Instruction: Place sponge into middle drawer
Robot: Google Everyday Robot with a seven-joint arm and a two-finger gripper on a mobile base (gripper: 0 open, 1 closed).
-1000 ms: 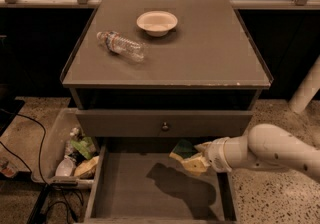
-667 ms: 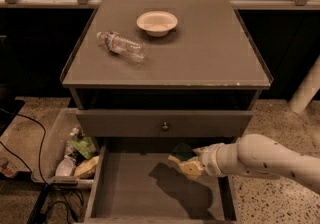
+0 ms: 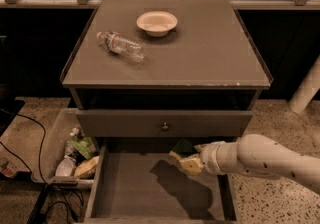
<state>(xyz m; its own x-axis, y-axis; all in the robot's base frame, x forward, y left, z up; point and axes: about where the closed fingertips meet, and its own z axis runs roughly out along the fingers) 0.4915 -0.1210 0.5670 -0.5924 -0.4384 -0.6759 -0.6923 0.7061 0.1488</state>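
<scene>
The sponge [image 3: 184,157], pale yellow foam with a dark green layer on top, is held in my gripper [image 3: 196,158], which is shut on it. The white arm reaches in from the right. The sponge hangs above the back right part of the open drawer [image 3: 135,188], a wide shallow grey drawer pulled out at the bottom of the cabinet. The sponge casts a dark shadow on the drawer floor below it.
The cabinet top [image 3: 200,53] holds a white bowl [image 3: 156,22] and a lying plastic bottle [image 3: 120,45]. A shut drawer front with a small knob [image 3: 164,127] sits above the open drawer. A bin of rubbish [image 3: 75,155] stands at the left, with cables on the floor.
My arm has moved a little left and lower with the sponge, further over the open drawer. Everything else is unmoved.
</scene>
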